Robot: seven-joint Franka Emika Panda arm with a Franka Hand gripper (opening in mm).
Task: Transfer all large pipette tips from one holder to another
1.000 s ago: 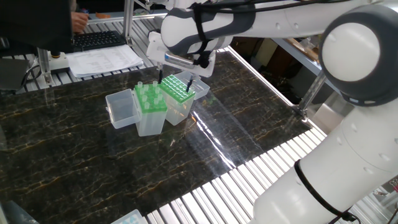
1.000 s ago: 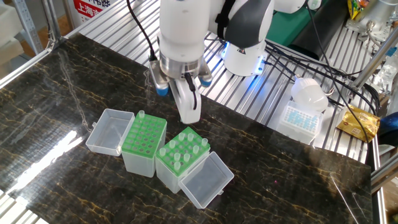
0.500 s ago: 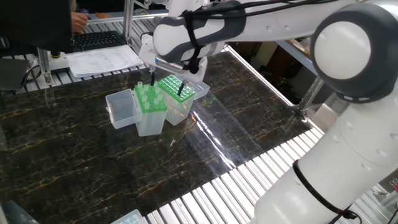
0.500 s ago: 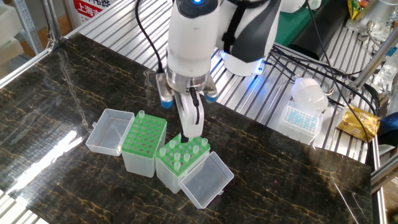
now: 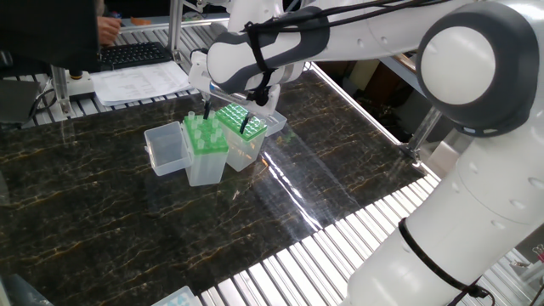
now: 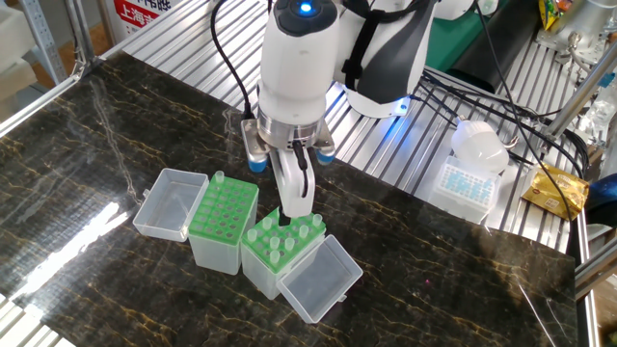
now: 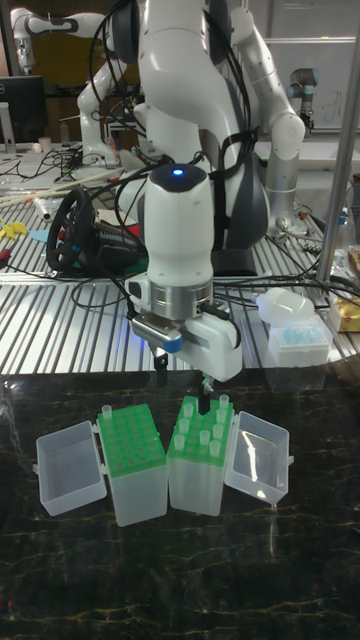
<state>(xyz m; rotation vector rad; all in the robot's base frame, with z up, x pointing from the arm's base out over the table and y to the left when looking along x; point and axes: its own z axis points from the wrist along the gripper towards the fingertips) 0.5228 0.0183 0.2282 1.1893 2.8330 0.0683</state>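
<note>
claw (image 6: 289, 216) lowered onto back row of the fuller rack (image 6: 281, 247) to grip a tip (image 6: 315, 223); grip state unclear.

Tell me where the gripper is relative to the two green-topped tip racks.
In the other fixed view, the gripper is down at the back edge of the right-hand green rack, among its clear pipette tips; the left rack holds one tip.

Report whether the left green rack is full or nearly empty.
Nearly empty: the left rack shows one pipette tip at its far corner; the other holes look bare.
</note>
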